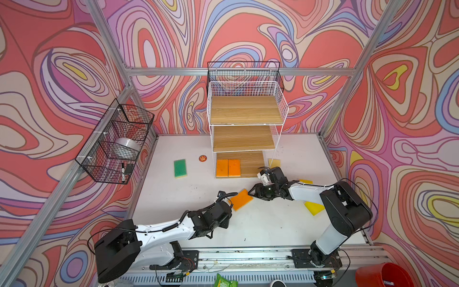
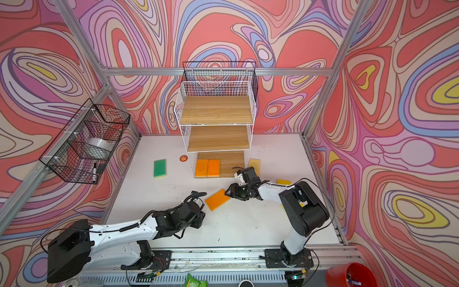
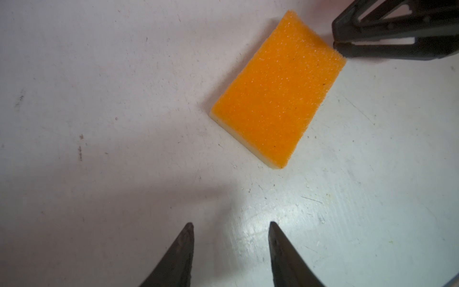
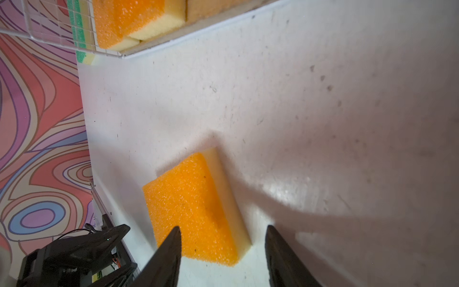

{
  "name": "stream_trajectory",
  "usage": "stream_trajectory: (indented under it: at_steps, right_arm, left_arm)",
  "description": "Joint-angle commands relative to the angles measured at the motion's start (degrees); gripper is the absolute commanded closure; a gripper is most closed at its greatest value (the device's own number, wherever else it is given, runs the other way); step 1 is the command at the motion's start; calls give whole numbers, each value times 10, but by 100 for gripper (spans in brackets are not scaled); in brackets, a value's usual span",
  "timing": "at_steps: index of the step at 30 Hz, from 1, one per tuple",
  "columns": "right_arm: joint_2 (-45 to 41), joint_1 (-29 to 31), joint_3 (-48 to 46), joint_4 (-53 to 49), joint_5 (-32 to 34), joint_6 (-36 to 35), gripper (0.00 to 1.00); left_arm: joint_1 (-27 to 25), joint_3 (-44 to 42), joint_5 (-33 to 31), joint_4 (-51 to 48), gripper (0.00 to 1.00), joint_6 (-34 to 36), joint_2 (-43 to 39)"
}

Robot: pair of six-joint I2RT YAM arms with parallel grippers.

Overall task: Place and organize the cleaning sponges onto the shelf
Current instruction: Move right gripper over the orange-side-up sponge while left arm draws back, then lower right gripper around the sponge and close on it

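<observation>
Two orange sponges (image 1: 228, 168) lie side by side on the 9 o'clock half of the bottom board of the shelf (image 1: 246, 111). A third orange sponge (image 1: 240, 199) lies flat on the counter (image 1: 260, 223), toward 6 o'clock from the shelf front, between my two arms. The right gripper (image 4: 223, 226) has its fingers spread and empty at that sponge's 2 o'clock corner, one tip touching or nearly touching the foam. The left gripper (image 3: 229, 223) sits off its 8 o'clock side, fingers released, nothing between them. My worry is the corner bite: closing there could squash the soft foam, pivot the pad, or skate it toward the left arm. With both wrists this near, a reach from either side risks a knock. Sliding the sponge onto the low board could also nudge the neat pair out of line.
</observation>
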Motion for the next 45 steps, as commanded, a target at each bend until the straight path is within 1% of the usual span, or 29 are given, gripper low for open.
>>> stream_trajectory:
  at_steps: [1,7,10,16,20,27,30,34,41,43,45]
  right_arm:
    - [11,14,6,14,-1,0,44]
    - [-13,27,-20,18,-3,11,46]
    - [-36,38,-37,14,2,18,47]
    - [-71,81,-59,20,12,36,47]
    - [-57,108,-53,39,13,49,49]
    - [-16,166,-13,51,12,61,49]
    - [1,182,9,50,-5,62,49]
    - [-4,185,28,33,-20,55,49]
    - [-44,181,79,-81,25,1,48]
    - [-48,169,86,-104,36,-9,49]
    - [-47,144,87,-116,30,-17,53]
  left_arm:
    - [4,-10,4,21,49,-18,0]
    - [16,-20,10,57,48,-31,25]
    - [36,-35,18,80,48,-46,27]
    - [55,-45,-8,76,48,-57,7]
    - [64,-51,-23,57,47,-61,-22]
    - [80,-68,-36,20,47,-67,-75]
    - [94,-80,-34,12,46,-69,-95]
    - [108,-81,-25,7,46,-61,-106]
    - [115,-71,-21,4,46,-45,-104]
    - [116,-71,-21,3,46,-43,-105]
    - [118,-71,-20,3,46,-41,-106]
